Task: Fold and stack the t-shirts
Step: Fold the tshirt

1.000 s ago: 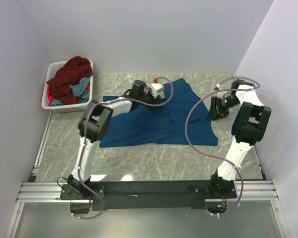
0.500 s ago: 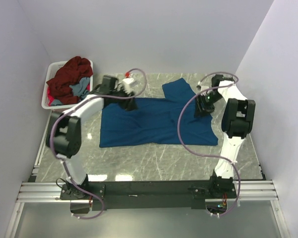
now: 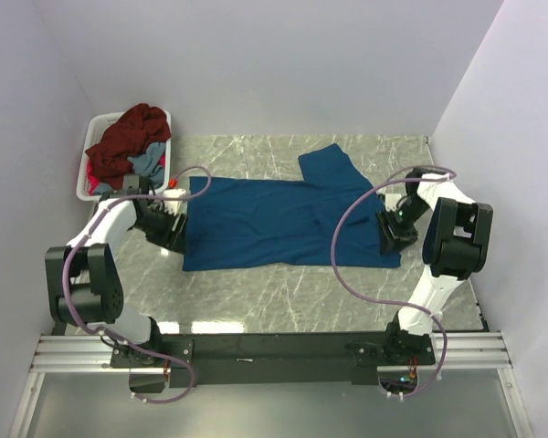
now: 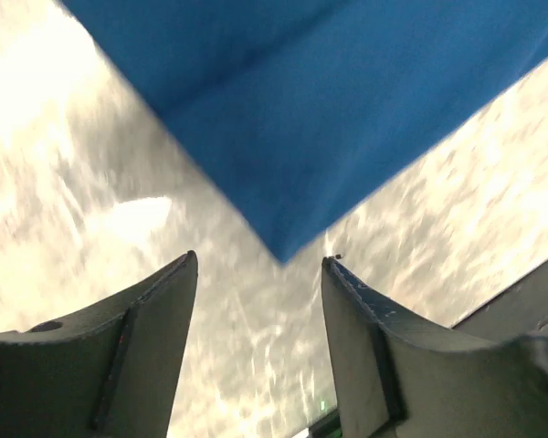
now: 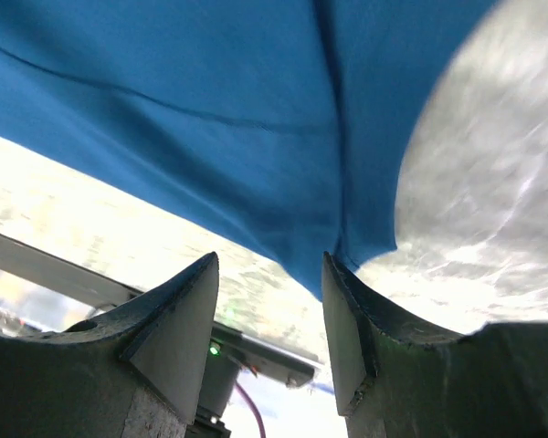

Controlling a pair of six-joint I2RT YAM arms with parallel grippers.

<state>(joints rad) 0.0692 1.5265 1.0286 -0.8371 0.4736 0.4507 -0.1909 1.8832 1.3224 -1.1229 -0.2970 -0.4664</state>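
Just beyond the left end effector [image 4: 258,266] lies the blue t-shirt [image 4: 329,109].

The top external camera is looking down from above and behind the arm bases over the whole table [image 3: 283,292]. The wrist cameras are looking out, very close, between the tips of the left gripper [image 4: 260,260] and right gripper [image 5: 269,260], each sharing a corner of the deep blue t-shirt [image 3: 274,224] with the overhead view.

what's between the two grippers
The blue shirt, spread flat, fills the stretch from left gripper to right gripper, seen in the top view.
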